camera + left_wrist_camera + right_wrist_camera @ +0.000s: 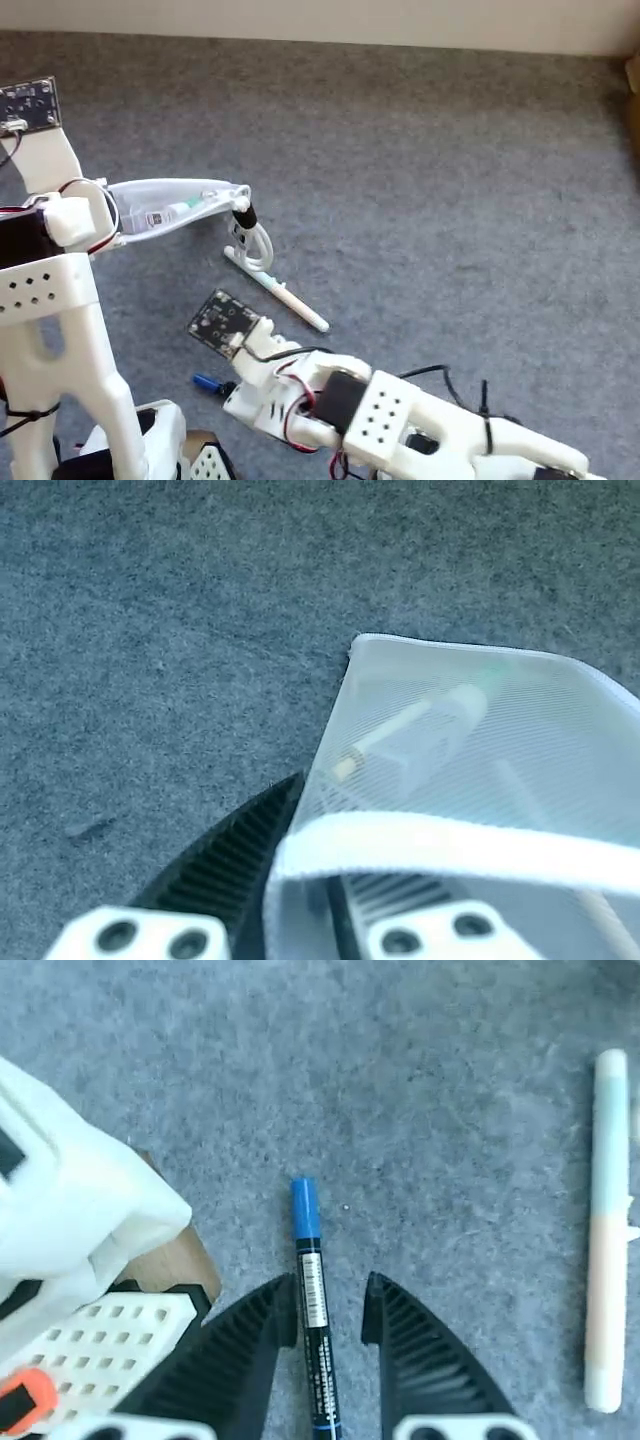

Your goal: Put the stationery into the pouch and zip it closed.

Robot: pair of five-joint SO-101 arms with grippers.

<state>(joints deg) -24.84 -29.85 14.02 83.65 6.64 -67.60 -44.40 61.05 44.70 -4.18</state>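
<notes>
Right pincer (331,1285), jaws apart astride the marker (304,1212): close squarely on the barrel's middle before lifting toward the pouch (490,730), which the left pincer (318,810) clamps.

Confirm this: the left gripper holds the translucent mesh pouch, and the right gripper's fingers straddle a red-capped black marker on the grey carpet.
Not quite: the cap of the black marker is blue, not red; the right wrist view shows it between the fingers of the right gripper. The rest stands.
</notes>
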